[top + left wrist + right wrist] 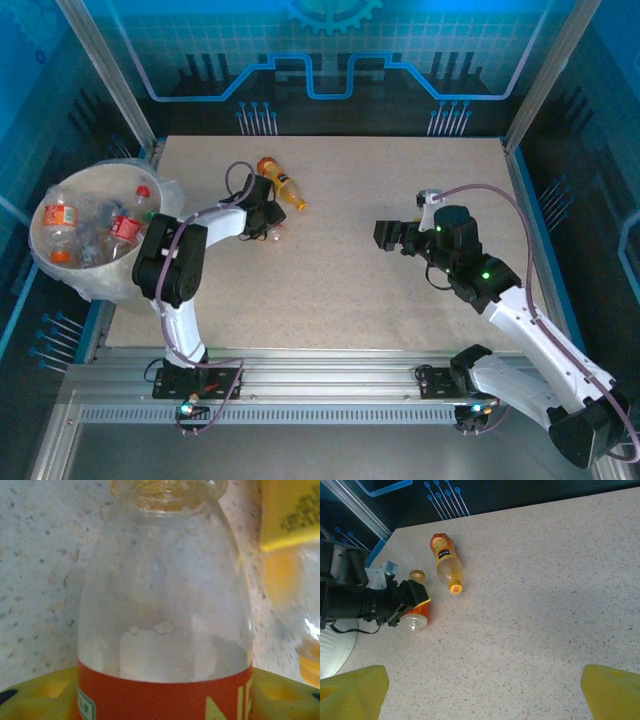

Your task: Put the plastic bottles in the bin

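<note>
Left gripper (417, 605): is clamping the red-labelled bottle (416, 616), with a yellow finger pressing on each side of it.
Red-labelled bottle: is lying on its side on the table (380, 320), left of centre and near the bin (95, 288); it's looking clear and empty.
Orange bottle (282, 186): is lying just beyond that gripper, apart from it, with an orange cap.
Bin: is sitting at the table's left edge, holding several clear bottles (125, 228) with red and orange labels.
Right gripper (485, 690): is hanging spread wide and empty, well apart from both bottles.
</note>
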`<state>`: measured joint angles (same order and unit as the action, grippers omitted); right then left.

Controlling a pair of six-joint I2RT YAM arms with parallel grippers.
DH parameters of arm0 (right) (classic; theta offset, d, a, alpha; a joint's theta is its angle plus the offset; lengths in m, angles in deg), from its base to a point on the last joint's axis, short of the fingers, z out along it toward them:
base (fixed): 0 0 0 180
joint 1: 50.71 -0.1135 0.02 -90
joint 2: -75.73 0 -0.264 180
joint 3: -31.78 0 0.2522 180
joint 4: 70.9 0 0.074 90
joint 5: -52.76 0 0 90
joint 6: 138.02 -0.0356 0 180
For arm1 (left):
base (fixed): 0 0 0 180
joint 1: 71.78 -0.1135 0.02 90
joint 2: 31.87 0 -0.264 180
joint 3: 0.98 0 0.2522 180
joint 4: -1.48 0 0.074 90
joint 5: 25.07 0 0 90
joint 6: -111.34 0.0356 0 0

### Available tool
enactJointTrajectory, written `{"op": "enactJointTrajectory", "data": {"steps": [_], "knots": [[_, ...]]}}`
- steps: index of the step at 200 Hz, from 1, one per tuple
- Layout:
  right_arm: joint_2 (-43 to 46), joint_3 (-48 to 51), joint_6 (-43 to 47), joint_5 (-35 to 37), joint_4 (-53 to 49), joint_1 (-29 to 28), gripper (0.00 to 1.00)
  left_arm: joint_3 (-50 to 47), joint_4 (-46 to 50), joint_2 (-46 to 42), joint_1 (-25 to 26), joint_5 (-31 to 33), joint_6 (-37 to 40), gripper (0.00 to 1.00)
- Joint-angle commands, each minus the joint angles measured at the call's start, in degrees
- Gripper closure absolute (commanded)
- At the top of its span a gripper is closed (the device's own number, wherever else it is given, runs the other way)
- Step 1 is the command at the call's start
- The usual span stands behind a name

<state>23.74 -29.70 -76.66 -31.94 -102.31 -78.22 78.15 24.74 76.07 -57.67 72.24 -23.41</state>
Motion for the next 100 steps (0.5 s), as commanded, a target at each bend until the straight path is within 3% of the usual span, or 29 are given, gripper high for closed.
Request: {"op": "enactJointTrajectory", "data": {"steps": [1,29,100], "knots": [[-0.39,1.84,0.25,-0.18,4.26,-1.53,0.0,-2.1,-5.95,-6.78,0.37,-2.83,4.92,0.49],[-1.04,3.62,0.26,1.35,8.8,-2.59,0.0,-4.13,-6.03,-12.81,1.25,-3.83,8.34,0.5],[-3.35,5.34,-0.09,4.84,16.43,-4.91,0.0,-2.4,4.45,-29.59,1.19,-10.09,12.09,0.53]]}}
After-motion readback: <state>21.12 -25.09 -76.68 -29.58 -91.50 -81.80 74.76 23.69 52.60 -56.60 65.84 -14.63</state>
